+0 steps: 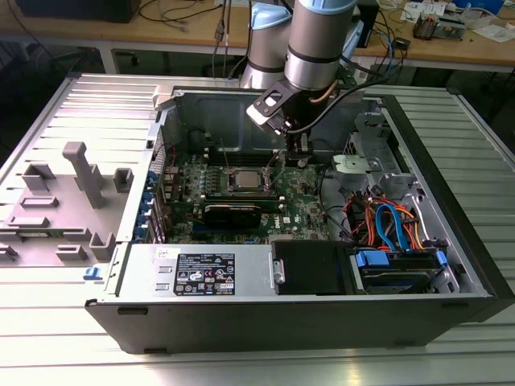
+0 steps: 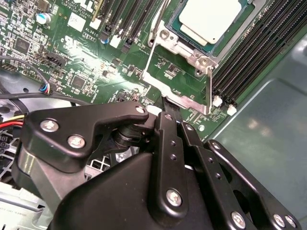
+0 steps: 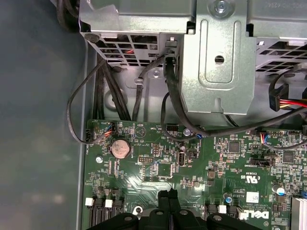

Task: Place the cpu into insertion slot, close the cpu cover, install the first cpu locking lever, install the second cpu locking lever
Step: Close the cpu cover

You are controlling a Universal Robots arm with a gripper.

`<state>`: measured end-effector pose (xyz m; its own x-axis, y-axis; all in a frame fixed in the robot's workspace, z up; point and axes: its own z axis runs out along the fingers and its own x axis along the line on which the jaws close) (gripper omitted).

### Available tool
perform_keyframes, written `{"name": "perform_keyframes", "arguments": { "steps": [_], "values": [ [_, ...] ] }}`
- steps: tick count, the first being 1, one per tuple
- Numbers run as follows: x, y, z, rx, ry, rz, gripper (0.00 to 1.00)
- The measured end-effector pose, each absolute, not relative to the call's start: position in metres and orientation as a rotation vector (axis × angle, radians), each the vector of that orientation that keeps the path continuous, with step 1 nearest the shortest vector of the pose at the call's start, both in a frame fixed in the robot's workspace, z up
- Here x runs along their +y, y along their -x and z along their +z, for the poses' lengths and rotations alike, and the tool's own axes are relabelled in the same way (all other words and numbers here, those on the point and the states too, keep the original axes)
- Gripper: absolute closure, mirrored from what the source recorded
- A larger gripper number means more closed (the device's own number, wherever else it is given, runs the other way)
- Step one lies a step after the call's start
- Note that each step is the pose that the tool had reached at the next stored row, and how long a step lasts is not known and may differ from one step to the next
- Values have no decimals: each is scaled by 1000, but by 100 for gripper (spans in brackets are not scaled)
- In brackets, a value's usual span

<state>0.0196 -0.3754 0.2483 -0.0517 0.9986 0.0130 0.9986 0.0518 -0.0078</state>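
Chip (image 2: pixel 209 19) lies under cover plate (image 2: pixel 184 48): light, rigid, fragile. Wire lever (image 2: pixel 211 81) along plate's edge looks thin, springy; grip its free end. Fingers (image 2: pixel 166 127) pressed together, holding nothing.

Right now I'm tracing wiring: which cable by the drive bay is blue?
The broad blue cable arching at the exterior view's right; the orange cables flank it.

An open computer case (image 1: pixel 241 277) lies on its side on a ribbed metal worktop (image 1: pixel 241 366), with grey plastic blocks (image 1: pixel 80 173) standing just beside it, toward the exterior view's left.
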Motion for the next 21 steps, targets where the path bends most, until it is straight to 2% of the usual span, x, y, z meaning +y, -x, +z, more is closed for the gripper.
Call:
{"name": "perform_keyframes", "arguments": {
  "steps": [21],
  "values": [
    [-375, -13, 248, -2267, 2153, -5, 89]
  ]
}}
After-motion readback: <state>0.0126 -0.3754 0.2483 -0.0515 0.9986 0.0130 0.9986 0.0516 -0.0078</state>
